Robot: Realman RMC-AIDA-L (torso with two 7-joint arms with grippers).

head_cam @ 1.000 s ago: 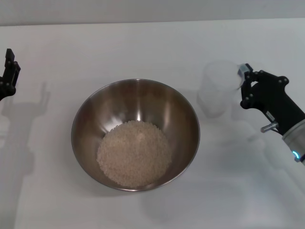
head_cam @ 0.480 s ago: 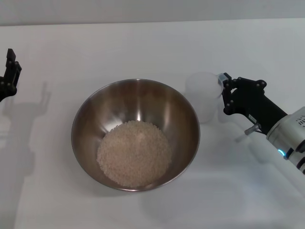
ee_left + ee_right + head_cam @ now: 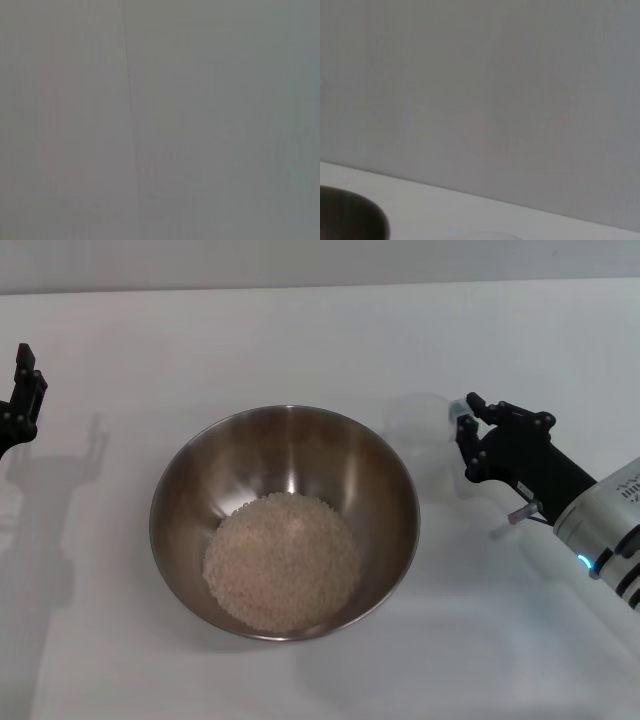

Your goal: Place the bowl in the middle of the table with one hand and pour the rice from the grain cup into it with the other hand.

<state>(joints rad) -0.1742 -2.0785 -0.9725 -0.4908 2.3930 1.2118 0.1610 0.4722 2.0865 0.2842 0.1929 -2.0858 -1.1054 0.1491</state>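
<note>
The steel bowl (image 3: 284, 521) sits mid-table on the white table (image 3: 300, 330), with a pale mound of rice (image 3: 282, 561) in its bottom. Just right of the bowl is the clear grain cup (image 3: 420, 430), upright and empty-looking. My right gripper (image 3: 464, 435) reaches in from the right and is shut on the cup's side handle. In the right wrist view a dark edge of the bowl (image 3: 351, 219) shows in one corner. My left gripper (image 3: 24, 390) is parked at the table's left edge, open and holding nothing.
My right arm's silver forearm (image 3: 605, 530) slants over the table's right side. The left wrist view shows only a blank grey surface.
My right gripper has carried the grain cup leftward toward the bowl and lowered it. The left arm, bowl and rice have not moved.
</note>
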